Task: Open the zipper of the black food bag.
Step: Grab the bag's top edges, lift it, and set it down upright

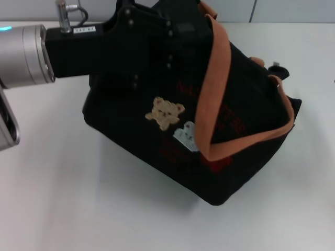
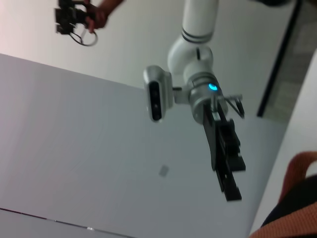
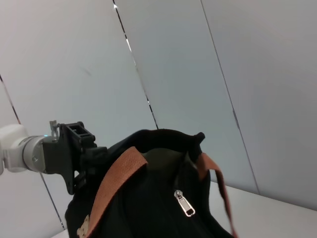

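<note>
The black food bag point(image 1: 230, 157) hangs tilted above the white table, with a tan bear patch point(image 1: 165, 112), a white patch and red lettering on its side. Its orange-brown straps point(image 1: 214, 89) droop over it. My left gripper point(image 1: 138, 49) reaches in from the left and is shut on the far left end of the bag's top; it also shows in the right wrist view point(image 3: 81, 153). The zipper's silver pull tab point(image 3: 184, 204) hangs on the top seam, and behind it the bag's mouth point(image 3: 166, 151) gapes. My right gripper point(image 2: 232, 192) hovers beside the bag, out of the head view.
White table point(image 1: 63, 198) lies all around the bag, with a pale panelled wall point(image 3: 173, 64) behind it. A small black part point(image 1: 278, 68) pokes out at the bag's far right end. A person's hand holding a device point(image 2: 79, 17) shows far off.
</note>
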Robot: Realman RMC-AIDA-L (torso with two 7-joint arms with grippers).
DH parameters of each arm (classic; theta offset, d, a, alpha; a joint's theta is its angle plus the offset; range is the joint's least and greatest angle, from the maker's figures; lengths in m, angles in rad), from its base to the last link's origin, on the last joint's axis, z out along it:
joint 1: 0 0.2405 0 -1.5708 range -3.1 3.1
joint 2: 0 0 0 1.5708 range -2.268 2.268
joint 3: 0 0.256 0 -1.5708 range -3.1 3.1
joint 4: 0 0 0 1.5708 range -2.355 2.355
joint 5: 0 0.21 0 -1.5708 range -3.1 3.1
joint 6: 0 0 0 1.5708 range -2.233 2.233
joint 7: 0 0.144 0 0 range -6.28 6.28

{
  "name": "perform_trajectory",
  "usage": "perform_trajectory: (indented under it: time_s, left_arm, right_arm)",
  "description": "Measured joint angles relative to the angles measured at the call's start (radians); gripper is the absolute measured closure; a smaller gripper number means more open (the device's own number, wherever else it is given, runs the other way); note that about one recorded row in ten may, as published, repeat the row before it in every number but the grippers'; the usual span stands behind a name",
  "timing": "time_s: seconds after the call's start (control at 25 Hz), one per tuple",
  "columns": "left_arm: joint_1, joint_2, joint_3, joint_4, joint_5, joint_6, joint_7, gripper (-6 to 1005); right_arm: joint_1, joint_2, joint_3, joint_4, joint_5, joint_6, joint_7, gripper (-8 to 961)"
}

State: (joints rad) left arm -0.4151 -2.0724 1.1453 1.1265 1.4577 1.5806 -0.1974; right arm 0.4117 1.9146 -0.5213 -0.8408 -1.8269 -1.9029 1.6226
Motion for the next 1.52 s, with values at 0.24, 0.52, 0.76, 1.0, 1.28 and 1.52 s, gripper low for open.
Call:
perform_trajectory:
  time_s: [0.24, 0.52, 0.76, 1.0, 1.28, 1.52]
  left_arm:
    - [0.037, 0.002, 0.012, 0.223, 0.084, -0.046, -0.068, 849]
    - [0.044, 0.000, 0.022, 0.461, 0.240, -0.079, -0.180, 849]
    - [0.020, 0.005, 0.043, 0.637, 0.403, -0.080, -0.286, 849]
    - [-0.052, 0.054, 0.091, 0.699, 0.477, -0.074, -0.369, 850]
    - [-0.128, 0.107, 0.117, 0.741, 0.514, -0.082, -0.415, 850]
    - [-0.145, 0.122, 0.141, 0.761, 0.512, -0.083, -0.416, 850]
  right_arm:
    - [-0.011, 0.002, 0.015, -0.001, 0.005, -0.005, 0.000, 233]
    - [-0.017, 0.006, 0.037, 0.005, 0.007, -0.007, 0.000, 233]
    - [-0.021, 0.008, 0.041, 0.003, 0.007, -0.007, 0.000, 233]
    - [-0.028, 0.012, 0.076, 0.000, 0.010, -0.012, 0.000, 233]
    - [-0.030, 0.014, 0.124, -0.005, 0.012, -0.034, 0.002, 233]
    - [-0.036, 0.021, 0.142, -0.010, 0.012, -0.039, 0.006, 233]
